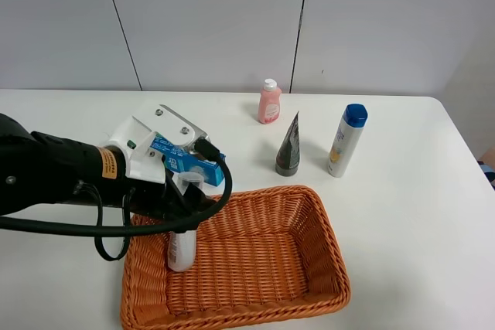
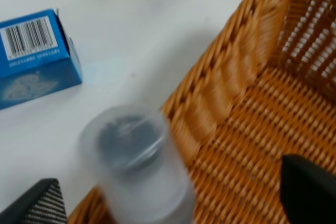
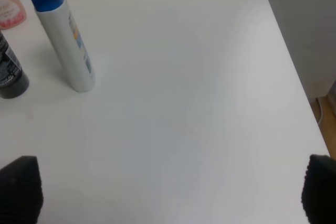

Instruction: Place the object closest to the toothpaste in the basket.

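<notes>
A small white bottle [image 1: 182,246] with a clear cap has just been let go and is dropping into the left part of the wicker basket [image 1: 325,222]. It also shows blurred in the left wrist view [image 2: 134,156]. My left gripper [image 1: 186,208] hovers over it, open, with its fingers wide on either side of the bottle [image 2: 173,198] and not touching it. The blue toothpaste box [image 1: 186,161] lies on the table just behind the basket's rim [image 2: 231,66] and shows in the left wrist view [image 2: 34,56]. My right gripper [image 3: 168,192] is open and empty over bare table.
A pink bottle [image 1: 269,102], a dark upright tube [image 1: 288,146] and a white bottle with a blue cap [image 1: 346,141] stand behind the basket. The white bottle [image 3: 65,40] and the tube [image 3: 9,72] also show in the right wrist view.
</notes>
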Controlling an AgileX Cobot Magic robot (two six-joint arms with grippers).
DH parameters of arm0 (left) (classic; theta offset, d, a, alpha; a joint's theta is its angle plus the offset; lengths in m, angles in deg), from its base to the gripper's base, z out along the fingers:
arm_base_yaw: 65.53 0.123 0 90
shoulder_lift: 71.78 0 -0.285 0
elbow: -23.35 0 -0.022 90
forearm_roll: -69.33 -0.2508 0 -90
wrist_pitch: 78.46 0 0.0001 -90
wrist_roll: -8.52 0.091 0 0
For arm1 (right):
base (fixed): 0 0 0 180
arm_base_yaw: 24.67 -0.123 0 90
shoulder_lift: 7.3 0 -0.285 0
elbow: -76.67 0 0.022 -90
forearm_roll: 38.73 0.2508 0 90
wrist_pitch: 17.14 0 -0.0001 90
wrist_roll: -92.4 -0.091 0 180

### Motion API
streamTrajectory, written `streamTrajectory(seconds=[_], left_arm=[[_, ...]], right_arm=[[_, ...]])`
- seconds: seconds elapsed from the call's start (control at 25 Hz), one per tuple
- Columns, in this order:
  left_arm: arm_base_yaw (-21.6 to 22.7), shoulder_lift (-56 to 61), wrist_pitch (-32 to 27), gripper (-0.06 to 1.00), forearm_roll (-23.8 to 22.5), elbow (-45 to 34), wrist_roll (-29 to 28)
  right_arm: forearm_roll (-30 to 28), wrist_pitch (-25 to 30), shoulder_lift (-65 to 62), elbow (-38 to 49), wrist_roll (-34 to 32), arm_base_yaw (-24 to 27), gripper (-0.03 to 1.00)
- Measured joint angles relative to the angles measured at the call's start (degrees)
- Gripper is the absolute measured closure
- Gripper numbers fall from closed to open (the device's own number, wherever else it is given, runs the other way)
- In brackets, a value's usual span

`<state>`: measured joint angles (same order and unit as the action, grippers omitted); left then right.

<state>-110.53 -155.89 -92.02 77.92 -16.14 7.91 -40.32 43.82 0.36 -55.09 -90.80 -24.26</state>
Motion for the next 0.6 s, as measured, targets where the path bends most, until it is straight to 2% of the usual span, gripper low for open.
streamTrajectory(seconds=[0.16, 0.28, 0.4, 0.6], left_arm=[[0.06, 3.78, 3.05, 0.13, -0.13, 0.04, -0.52], [2.16, 9.73, 3.04, 0.14, -3.12, 1.93, -0.59], [6.09, 16.25, -2.16, 0.15, -7.84, 7.01, -0.71], [14.78, 25.38, -17.86, 0.16, -16.94, 17.85, -0.71]], right_arm=[[0.0, 0.0, 0.0, 0.0, 0.0, 0.0, -0.03], [0.0, 0.0, 0.0, 0.0, 0.0, 0.0, -0.03], [0.0, 0.0, 0.0, 0.0, 0.0, 0.0, -0.03], [0.0, 0.0, 0.0, 0.0, 0.0, 0.0, -0.03]])
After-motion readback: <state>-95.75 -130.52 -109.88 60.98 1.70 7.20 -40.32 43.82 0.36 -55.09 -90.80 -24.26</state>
